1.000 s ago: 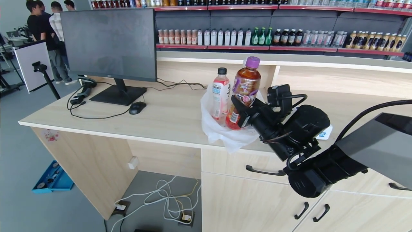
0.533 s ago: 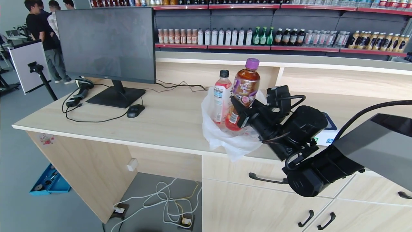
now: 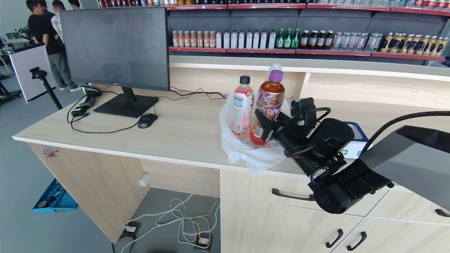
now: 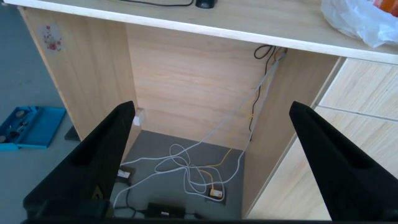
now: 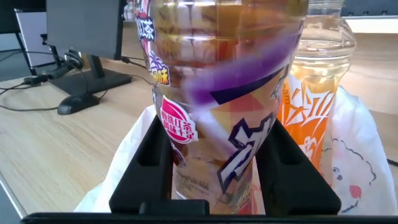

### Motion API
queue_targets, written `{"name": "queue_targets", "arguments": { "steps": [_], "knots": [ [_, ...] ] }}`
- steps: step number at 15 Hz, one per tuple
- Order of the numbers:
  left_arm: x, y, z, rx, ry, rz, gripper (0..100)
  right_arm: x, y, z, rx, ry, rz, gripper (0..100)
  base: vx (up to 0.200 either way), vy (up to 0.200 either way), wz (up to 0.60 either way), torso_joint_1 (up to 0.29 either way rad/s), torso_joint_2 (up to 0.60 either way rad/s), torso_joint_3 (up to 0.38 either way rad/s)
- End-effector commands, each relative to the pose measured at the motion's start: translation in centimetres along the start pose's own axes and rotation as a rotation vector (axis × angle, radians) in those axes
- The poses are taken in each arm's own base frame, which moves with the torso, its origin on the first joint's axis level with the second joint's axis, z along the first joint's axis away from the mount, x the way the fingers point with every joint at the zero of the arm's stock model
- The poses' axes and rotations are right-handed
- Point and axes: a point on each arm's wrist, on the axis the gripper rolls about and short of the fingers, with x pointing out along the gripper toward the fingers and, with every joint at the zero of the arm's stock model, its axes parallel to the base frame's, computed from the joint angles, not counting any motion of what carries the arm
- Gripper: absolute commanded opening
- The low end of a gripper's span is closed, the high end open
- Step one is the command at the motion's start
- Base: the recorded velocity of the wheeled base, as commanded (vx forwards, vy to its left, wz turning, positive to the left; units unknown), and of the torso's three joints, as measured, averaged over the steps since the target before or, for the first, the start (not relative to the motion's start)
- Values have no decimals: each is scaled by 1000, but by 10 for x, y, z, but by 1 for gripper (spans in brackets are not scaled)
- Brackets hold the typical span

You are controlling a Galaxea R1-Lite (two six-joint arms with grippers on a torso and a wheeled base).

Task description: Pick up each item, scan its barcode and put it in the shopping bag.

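My right gripper [image 3: 264, 123] is shut on a brown tea bottle with a purple cap [image 3: 269, 102]. It holds the bottle upright with its base inside the white shopping bag [image 3: 246, 153] on the counter. In the right wrist view, the black fingers [image 5: 149, 155] clamp the tea bottle [image 5: 224, 112] on both sides. A pink bottle with a black cap [image 3: 242, 105] stands in the bag beside it. A clear bottle with an orange label [image 5: 317, 99] stands just behind. My left gripper [image 4: 217, 162] hangs open below counter height, in front of the knee space, holding nothing.
A monitor [image 3: 116, 45], a mouse [image 3: 147, 120] and a handheld scanner [image 3: 88, 100] with its cables sit on the counter's left half. A white box [image 3: 353, 142] lies right of the bag. Drawers with black handles [image 3: 291, 195] are below. Cables [image 4: 199, 177] lie on the floor.
The head camera shifted a little. My right gripper has lowered the tea bottle deeper into the bag, so a white cap behind it now shows.
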Motion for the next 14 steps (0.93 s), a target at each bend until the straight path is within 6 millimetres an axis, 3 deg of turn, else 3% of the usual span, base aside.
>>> {"name": "queue_targets", "arguments": {
  "steps": [1, 14],
  "knots": [
    [0, 0, 0, 0, -2, 0, 100, 1, -4, -5, -4, 7, -11, 0, 0, 0, 0, 0, 0, 0],
    [0, 0, 0, 1, -2, 0, 100, -3, -2, -38, -5, 90, -5, 0, 0, 0, 0, 0, 0, 0]
  ]
}}
